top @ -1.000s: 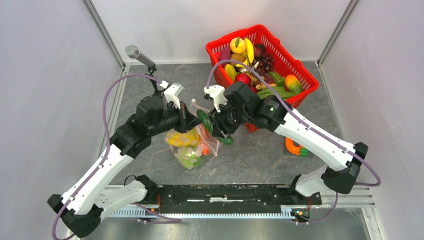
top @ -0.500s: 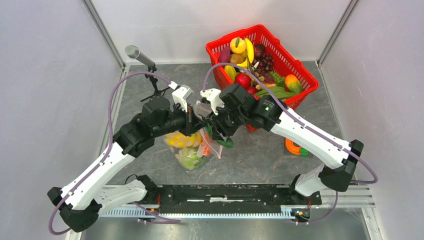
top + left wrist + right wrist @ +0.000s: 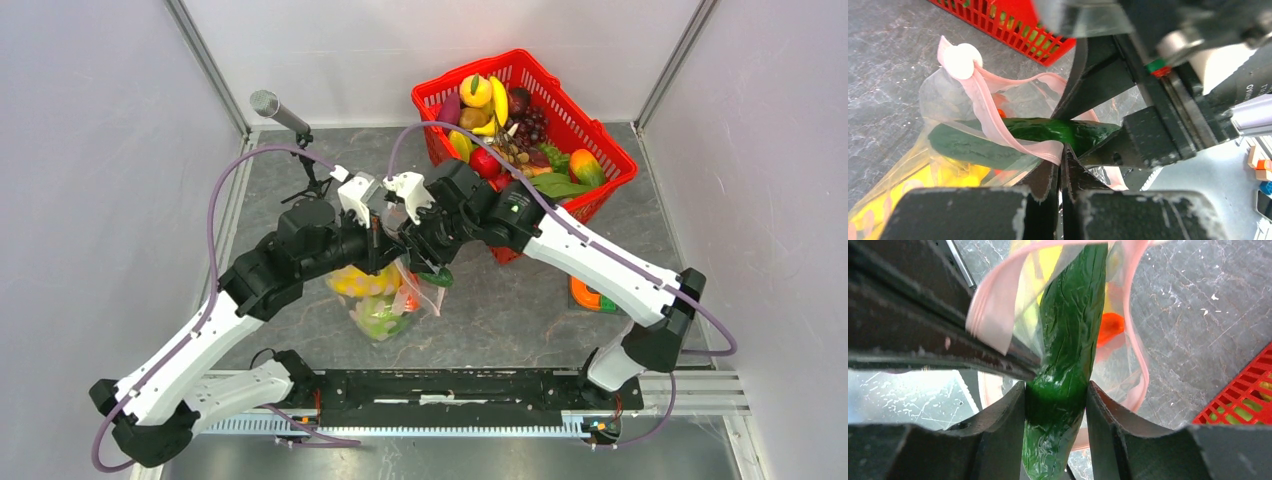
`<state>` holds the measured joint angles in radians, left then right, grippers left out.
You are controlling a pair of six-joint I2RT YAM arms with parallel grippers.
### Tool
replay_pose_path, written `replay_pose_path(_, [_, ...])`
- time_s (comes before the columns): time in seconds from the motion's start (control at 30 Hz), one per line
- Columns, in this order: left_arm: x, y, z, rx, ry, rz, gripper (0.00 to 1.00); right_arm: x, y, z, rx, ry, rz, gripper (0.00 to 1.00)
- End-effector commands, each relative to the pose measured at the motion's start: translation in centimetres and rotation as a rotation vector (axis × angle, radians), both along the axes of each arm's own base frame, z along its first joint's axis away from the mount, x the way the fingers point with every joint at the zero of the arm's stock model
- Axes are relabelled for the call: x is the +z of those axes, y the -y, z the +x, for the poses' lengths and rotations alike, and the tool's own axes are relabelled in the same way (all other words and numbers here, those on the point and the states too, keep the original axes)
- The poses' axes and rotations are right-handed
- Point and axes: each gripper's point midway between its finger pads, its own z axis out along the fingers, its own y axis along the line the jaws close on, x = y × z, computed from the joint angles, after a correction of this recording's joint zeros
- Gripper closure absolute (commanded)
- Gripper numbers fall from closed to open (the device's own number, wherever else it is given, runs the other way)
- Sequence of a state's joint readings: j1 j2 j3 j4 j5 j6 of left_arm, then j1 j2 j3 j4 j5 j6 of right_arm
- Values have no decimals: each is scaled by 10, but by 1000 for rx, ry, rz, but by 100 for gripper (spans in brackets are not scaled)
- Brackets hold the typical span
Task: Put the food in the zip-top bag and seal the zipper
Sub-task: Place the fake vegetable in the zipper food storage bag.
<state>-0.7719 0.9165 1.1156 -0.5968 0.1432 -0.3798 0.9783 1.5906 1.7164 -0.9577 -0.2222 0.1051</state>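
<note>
Looking down from above, we see two arms meeting over the bag, which lies on the grey table left of centre with yellow and green food inside. Compared with a second ago, both grippers have moved only a little and drawn closer together. The cucumber, then in plain sight between them, now shows only its dark green end below the right gripper. The bag has kept its place. At the top, right of centre, the red basket holds more food, as before.

The top view hides both grips, but the wrist views reveal them. From the left wrist, we see the left gripper with its fingers pressed together, pinching the pink zipper and holding the mouth up. The cucumber lies across that mouth, its left half behind clear plastic. From the right wrist, we see the right gripper clamped on the cucumber near its near end. Its far end passes between the two pink zipper strips into the bag, beside an orange piece. The basket corner shows at lower right.
</note>
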Motion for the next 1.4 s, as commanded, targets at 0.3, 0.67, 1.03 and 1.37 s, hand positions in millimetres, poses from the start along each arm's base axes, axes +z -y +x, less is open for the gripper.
replay_pose_path(0.3, [32,-12,14,98,122,-56,98,60,13,-4,5,242,313,18])
replay_pose_path(0.67, [33,-12,19,121,122,-57,98,42,28,-19,-34,165,309,28])
replay_pose_path(1.03, [29,-6,21,115,100,-57,98,19,30,-20,-60,117,271,50])
replay_pose_path(1.37, [25,-9,22,130,95,-44,98,51,39,-5,-147,224,326,91])
